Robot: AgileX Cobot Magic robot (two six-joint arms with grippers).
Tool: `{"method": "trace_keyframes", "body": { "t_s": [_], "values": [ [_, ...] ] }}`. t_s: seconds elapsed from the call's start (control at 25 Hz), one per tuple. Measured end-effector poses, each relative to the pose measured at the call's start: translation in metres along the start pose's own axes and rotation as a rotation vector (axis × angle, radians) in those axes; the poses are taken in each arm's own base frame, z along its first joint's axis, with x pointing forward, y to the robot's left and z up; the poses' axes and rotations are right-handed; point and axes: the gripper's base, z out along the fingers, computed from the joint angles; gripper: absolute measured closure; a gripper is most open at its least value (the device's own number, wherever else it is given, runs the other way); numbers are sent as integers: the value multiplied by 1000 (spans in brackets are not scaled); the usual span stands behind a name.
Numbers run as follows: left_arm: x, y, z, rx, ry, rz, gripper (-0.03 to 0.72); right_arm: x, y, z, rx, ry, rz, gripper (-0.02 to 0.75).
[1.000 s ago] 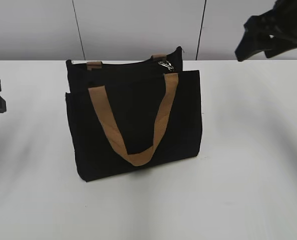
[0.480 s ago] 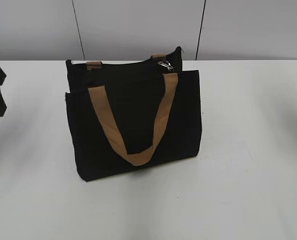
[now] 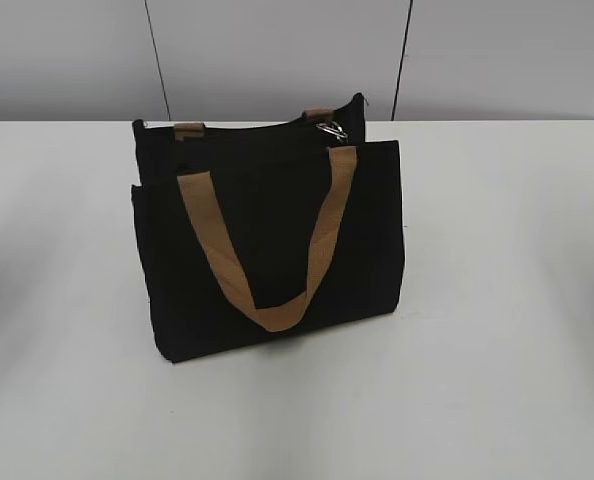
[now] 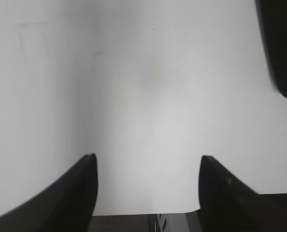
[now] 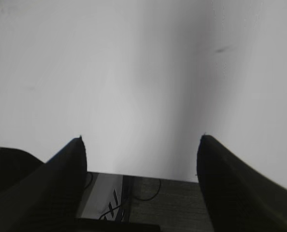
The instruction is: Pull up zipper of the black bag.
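The black bag (image 3: 267, 250) stands upright in the middle of the white table, with a tan strap handle (image 3: 265, 270) hanging down its front. The zipper's silver ring pull (image 3: 331, 130) sits at the right end of the bag's top edge; the zip line itself is hard to make out. Neither gripper shows in the exterior view. My left gripper (image 4: 147, 164) is open and empty above bare table, with a dark edge of the bag (image 4: 281, 43) at the upper right. My right gripper (image 5: 141, 145) is open and empty above the table's edge.
The white table (image 3: 497, 300) spreads round the bag on all sides. A grey panelled wall (image 3: 277, 50) stands behind it. The table's edge (image 5: 148, 178) shows in the right wrist view, with floor and cables (image 5: 109, 203) below.
The right arm left the exterior view at the upper right first. The left gripper then left it at the left edge. The bag has not moved.
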Motion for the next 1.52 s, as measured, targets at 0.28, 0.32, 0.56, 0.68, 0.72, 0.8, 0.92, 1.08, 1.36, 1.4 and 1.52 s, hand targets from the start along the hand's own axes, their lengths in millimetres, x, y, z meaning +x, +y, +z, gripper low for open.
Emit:
{"method": "trace_keyframes", "body": {
  "t_s": [0.28, 0.32, 0.56, 0.68, 0.72, 0.8, 0.92, 1.08, 1.36, 1.4, 1.52],
  "values": [
    [46, 2, -8, -12, -161, -9, 199, 73, 17, -1, 7, -30, -4, 190],
    [54, 2, -10, -14, -198, -9, 198, 80, 18, 0, 10, -40, -4, 190],
    [108, -1, -20, -19, -379, -8, 198, 117, 27, 2, 26, -120, -20, 190],
    [140, -2, -28, -24, -503, -7, 203, 139, 32, -2, 49, -223, -42, 190],
    [147, -2, -29, -24, -531, -7, 208, 145, 34, -1, 49, -241, -42, 190],
    [160, -3, -29, -26, -567, -6, 214, 157, 38, -1, 43, -287, -44, 190],
    [180, -3, -33, -27, -605, -6, 216, 172, 43, -3, 43, -367, -53, 192],
    [208, -5, -38, -22, -650, -7, 216, 193, 49, -11, 74, -509, -78, 220],
    [254, -7, -45, -29, -862, -5, 218, 234, 61, -24, 132, -794, -124, 262],
    [260, -7, -44, -30, -894, -5, 218, 237, 62, -24, 137, -815, -127, 263],
    [270, -8, -44, -29, -967, -4, 218, 240, 63, -25, 136, -830, -129, 264]
  ]
}}
